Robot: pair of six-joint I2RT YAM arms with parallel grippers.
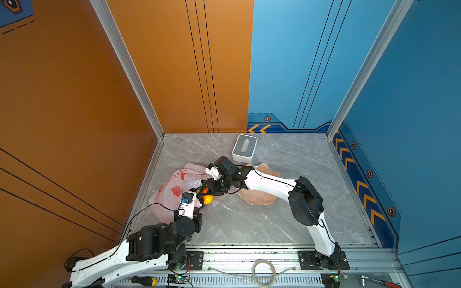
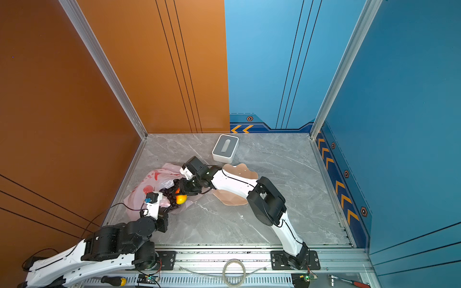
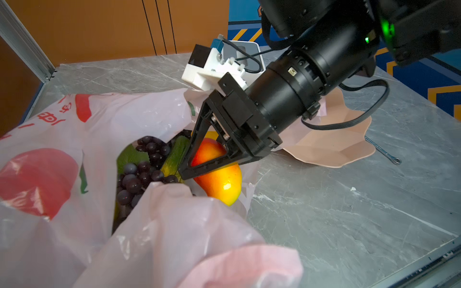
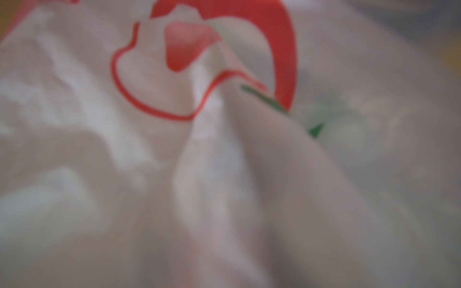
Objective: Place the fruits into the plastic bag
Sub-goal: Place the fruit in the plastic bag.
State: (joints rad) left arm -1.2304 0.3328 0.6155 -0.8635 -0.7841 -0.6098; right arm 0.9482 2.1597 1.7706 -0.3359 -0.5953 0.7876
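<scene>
In a top view, a grey marble tabletop [image 1: 274, 224] meets an orange wall [image 1: 74, 99] and a blue wall [image 1: 287, 62]. On it are one plastic bag [image 1: 172, 189], one plate [image 1: 259, 199] and one box [image 1: 244, 148]. The right gripper [image 3: 217, 167] clamps the mango [image 3: 219, 182] in the bag's mouth beside one grape bunch [image 3: 142, 172]. The left gripper [image 1: 199, 198] pinches bag plastic, jaws together.

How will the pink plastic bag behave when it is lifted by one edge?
Probably floppy: the plastic bag looks thin and lies in soft folds. It would likely sag around the grapes and mango in its mouth. The mango, rounded and glossy near the open edge, might roll out.
</scene>
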